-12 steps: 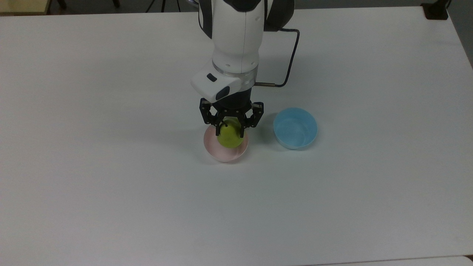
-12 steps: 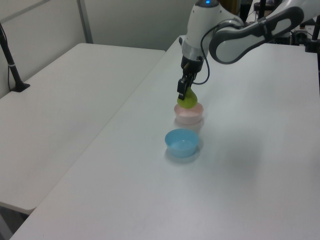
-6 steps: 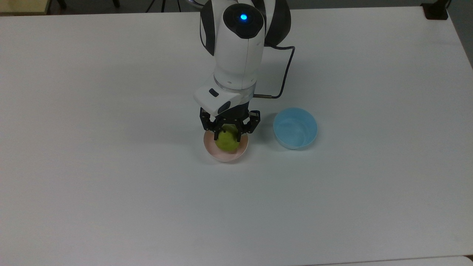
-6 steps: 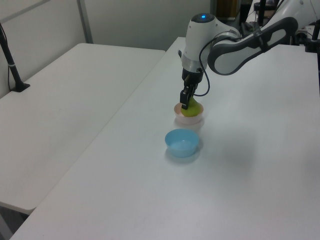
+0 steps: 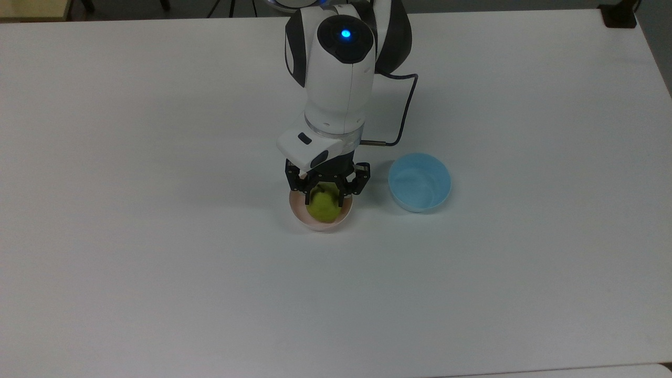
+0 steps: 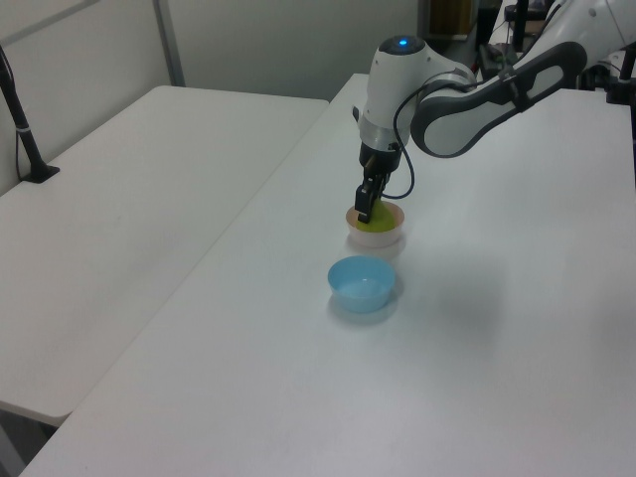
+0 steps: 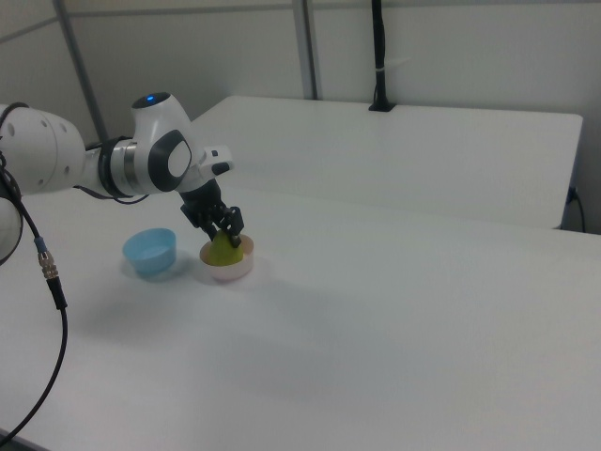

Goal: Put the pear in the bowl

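The yellow-green pear [image 5: 323, 207] sits low inside the pale pink bowl [image 5: 318, 226], near the middle of the white table. My gripper [image 5: 324, 196] points straight down over the bowl, its black fingers opening around the pear's upper part. In the left view the pear [image 6: 377, 227] only just rises above the bowl's [image 6: 379, 238] rim, under the gripper [image 6: 365, 213]. The right view has the pear [image 7: 223, 253] upright in the bowl [image 7: 226, 273] with the gripper [image 7: 224, 232] on its top.
A light blue bowl [image 5: 420, 182] stands just to the top view's right of the pink one, a hand's width apart. The arm's black cable [image 5: 407, 105] loops above it. A second white table [image 6: 129, 199] adjoins on the left view's left.
The gripper has come down with the pear, from hanging above the pink bowl to sitting inside it. The blue bowl has not moved.
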You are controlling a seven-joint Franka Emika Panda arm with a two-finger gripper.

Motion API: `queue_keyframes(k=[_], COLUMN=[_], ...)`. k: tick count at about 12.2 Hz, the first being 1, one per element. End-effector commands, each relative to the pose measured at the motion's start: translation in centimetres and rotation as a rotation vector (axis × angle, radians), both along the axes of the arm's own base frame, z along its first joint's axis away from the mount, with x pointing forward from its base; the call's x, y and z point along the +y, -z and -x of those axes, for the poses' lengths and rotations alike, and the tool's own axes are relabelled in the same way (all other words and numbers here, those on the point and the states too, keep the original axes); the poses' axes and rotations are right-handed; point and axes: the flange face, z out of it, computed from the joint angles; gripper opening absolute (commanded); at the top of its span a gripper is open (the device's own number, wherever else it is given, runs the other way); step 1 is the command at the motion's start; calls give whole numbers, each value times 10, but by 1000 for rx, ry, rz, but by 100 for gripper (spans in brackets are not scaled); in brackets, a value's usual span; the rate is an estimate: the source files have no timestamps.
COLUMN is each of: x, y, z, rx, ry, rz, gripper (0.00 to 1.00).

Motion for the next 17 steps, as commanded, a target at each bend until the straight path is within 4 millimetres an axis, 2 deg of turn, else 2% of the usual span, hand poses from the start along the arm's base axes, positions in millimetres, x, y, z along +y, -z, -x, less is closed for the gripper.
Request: queue_keyframes(k=[1,2,3,7,11,12,15,16,17], x=[-2,-2,-5,-21,-52,-54,-83,-95,-96], y=[-9,-15,-28,-106,-181,-197,-229,-236,-238], z=[1,1,2,30,77,89,122,129,132], rx=[-29,-32,-47,14,111,132,220,235,243], ry=[9,11,16,56,65,58,-4,7,8], rz=[14,14,12,41,63,44,-19,-32,-33], gripper=[84,95,99,100,100,100,100,100,100])
